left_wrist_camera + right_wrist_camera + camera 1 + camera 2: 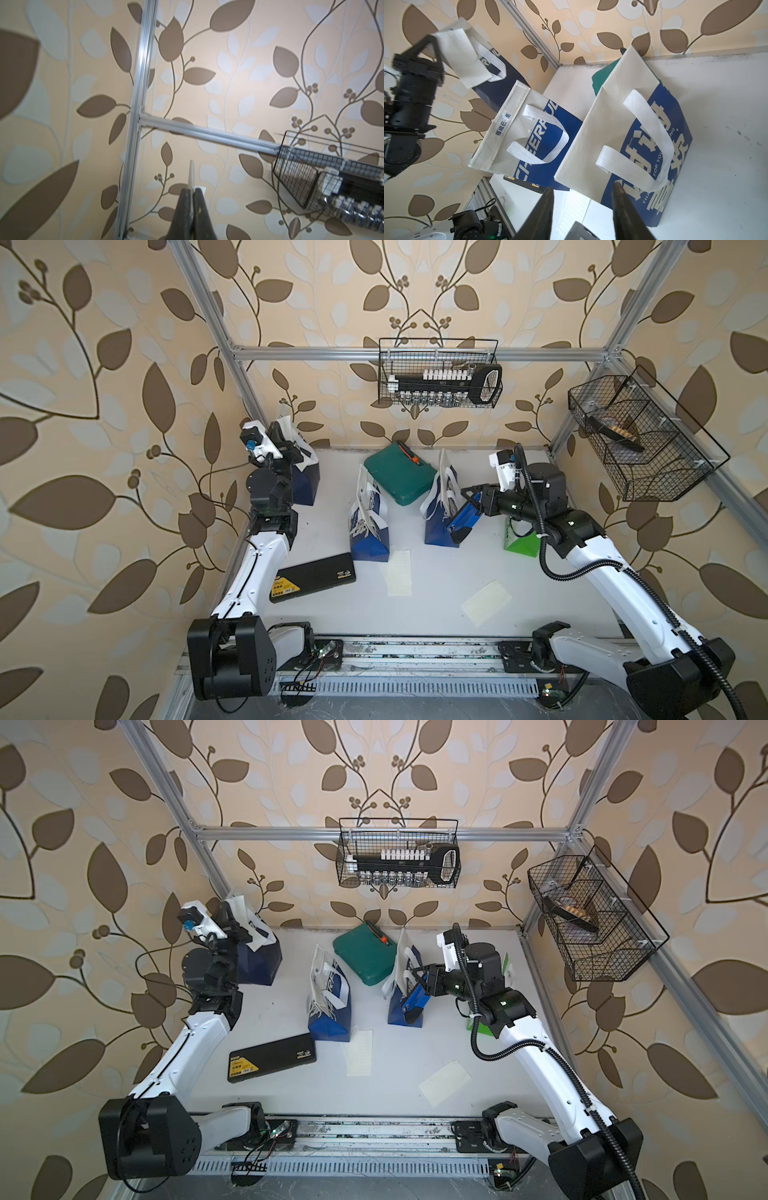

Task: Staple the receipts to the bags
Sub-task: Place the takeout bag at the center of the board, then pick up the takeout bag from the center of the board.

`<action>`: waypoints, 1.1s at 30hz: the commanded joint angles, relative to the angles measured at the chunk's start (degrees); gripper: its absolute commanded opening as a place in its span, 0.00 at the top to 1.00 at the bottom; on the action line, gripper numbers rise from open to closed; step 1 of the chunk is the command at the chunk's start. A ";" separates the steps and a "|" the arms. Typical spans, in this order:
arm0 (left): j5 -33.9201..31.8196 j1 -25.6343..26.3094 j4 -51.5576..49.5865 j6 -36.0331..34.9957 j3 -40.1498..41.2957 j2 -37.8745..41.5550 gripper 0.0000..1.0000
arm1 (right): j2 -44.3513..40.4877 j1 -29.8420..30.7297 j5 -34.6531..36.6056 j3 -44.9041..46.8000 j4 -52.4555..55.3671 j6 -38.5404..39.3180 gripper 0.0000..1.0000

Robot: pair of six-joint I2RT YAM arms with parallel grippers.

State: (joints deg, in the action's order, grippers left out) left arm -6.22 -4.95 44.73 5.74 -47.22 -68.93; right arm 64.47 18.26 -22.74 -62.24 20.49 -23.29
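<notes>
Pinching at upper left, the left gripper (192, 190) is clamped fully closed on a pale slip at the top of the far-left bag (305, 485). Bags look light, floppy; best taken at the stiffer top hem. Two receipts (400, 572) lie loose mid-table, lower centre: thin, likely slippery. Right of centre, the right gripper (468, 506), partly open, grips a blue stapler (464, 521) beside a navy bag (434, 526). Bag insides hidden. Back wire basket (384, 364) holds a socket rack (436, 383).
</notes>
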 commanded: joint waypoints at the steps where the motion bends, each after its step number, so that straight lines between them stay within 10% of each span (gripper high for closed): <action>1: 2.06 -0.22 4.48 4.53 5.79 -1.19 1.00 | -0.31 0.24 -1.86 -0.16 -3.53 0.35 0.96; 8: 15.10 0.07 0.71 8.82 11.83 0.53 0.68 | -0.13 0.54 -1.94 -0.47 -3.45 0.83 0.96; 10: 17.13 0.14 -0.95 8.16 13.08 2.81 0.31 | 0.04 0.62 -1.87 -0.55 -3.44 0.88 0.96; 13: 20.03 0.44 -7.14 6.66 13.10 7.84 0.01 | 0.12 0.70 -1.39 -0.53 -3.19 0.96 0.96; 22: 19.98 2.25 -33.61 0.50 6.00 25.20 0.01 | 0.88 0.67 0.92 -2.42 -2.23 1.78 0.96; 33: 15.96 25.26 -57.51 6.00 -9.76 18.19 0.01 | 2.77 0.70 4.69 -4.88 -1.38 2.47 0.96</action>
State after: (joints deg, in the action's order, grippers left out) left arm 13.91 16.73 -5.74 9.30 -58.04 -48.99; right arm 67.26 18.65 -19.49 -63.99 21.04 -21.08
